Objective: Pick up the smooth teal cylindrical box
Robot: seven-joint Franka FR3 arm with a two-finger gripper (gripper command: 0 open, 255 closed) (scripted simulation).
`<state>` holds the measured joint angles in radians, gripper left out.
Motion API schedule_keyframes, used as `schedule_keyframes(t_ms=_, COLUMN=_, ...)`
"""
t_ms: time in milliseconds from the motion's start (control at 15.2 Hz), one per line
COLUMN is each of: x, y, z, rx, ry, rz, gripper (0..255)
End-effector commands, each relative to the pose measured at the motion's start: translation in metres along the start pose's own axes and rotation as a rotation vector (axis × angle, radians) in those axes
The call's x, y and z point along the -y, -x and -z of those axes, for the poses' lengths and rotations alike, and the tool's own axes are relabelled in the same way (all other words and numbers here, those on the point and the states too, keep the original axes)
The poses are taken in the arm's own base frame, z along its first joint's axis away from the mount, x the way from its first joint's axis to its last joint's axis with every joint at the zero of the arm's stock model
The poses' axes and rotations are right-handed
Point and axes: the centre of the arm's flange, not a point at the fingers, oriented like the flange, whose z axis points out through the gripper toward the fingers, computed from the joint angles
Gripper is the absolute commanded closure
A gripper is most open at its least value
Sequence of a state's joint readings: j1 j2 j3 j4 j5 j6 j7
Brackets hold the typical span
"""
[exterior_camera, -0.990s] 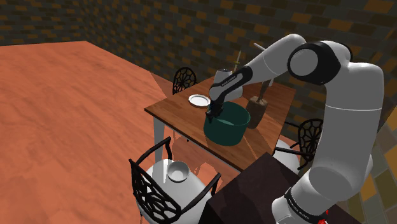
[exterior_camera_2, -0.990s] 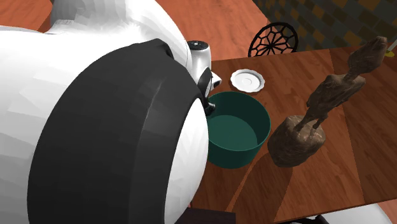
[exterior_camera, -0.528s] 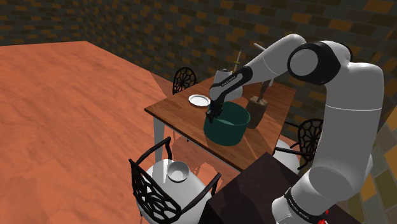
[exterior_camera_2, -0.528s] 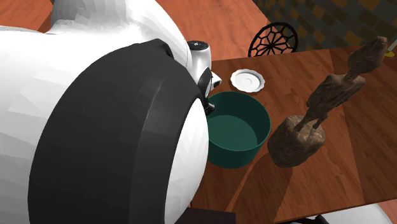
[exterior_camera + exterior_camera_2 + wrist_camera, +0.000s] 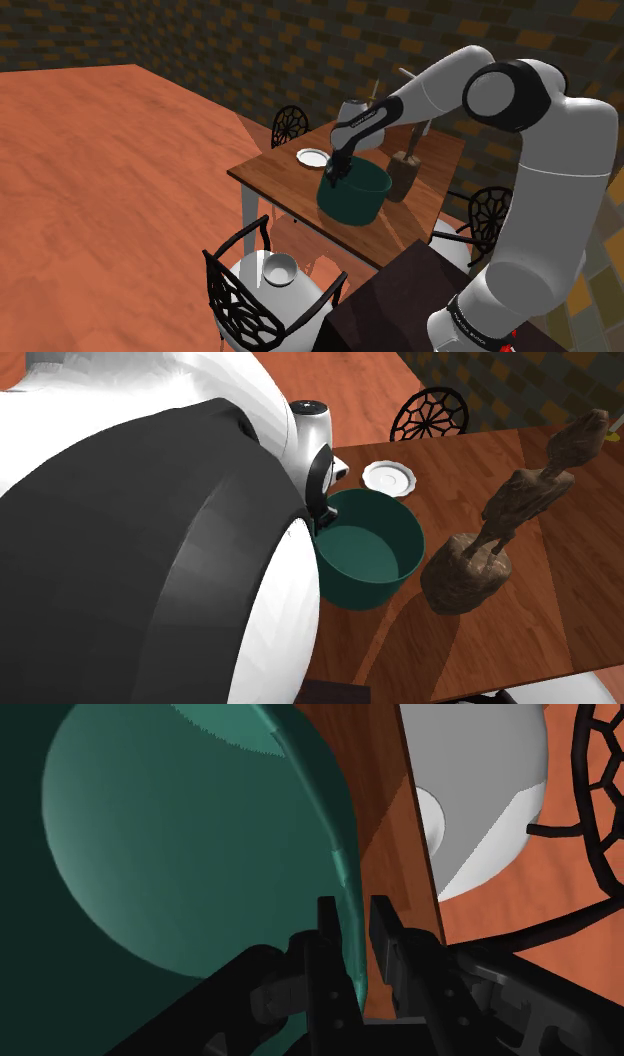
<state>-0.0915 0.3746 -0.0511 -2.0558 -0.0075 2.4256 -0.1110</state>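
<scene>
The box (image 5: pixel 355 200), teal and open-topped, is being shown on the wooden surface (image 5: pixel 275 168); whether its base is touching the wood cannot be told. Its wall is being grasped by the jaws at the rim's 10 o'clock in the shoulder view. In the wrist view the two black fingers (image 5: pixel 328 944) are being pressed on either side of that thin teal wall, one inside the box (image 5: pixel 180 834) and one outside. In the second exterior view a white saucer (image 5: pixel 388 478) is being seen at the box's (image 5: pixel 365 557) 1 o'clock, a little apart from it. A brown carving (image 5: pixel 480 542) is being seen at its 3 o'clock, just beside it. A black chair (image 5: pixel 428 414) is being shown beyond the surface (image 5: pixel 480 642), at the saucer's 1 o'clock.
</scene>
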Motion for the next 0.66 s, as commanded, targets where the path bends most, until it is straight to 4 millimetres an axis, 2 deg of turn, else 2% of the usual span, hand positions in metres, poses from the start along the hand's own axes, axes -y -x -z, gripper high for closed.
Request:
schedule_keyframes(t_ms=0, x=-0.002, y=-0.001, z=0.013, rx=-0.005, ry=0.001, rz=0.001, gripper=255)
schedule_keyframes(t_ms=462, x=-0.003, y=0.000, z=0.050, rx=-0.005, ry=0.001, rz=0.001, gripper=255)
schedule_keyframes(t_ms=594, x=-0.003, y=0.000, z=0.051, rx=-0.005, ry=0.001, rz=0.001, gripper=255)
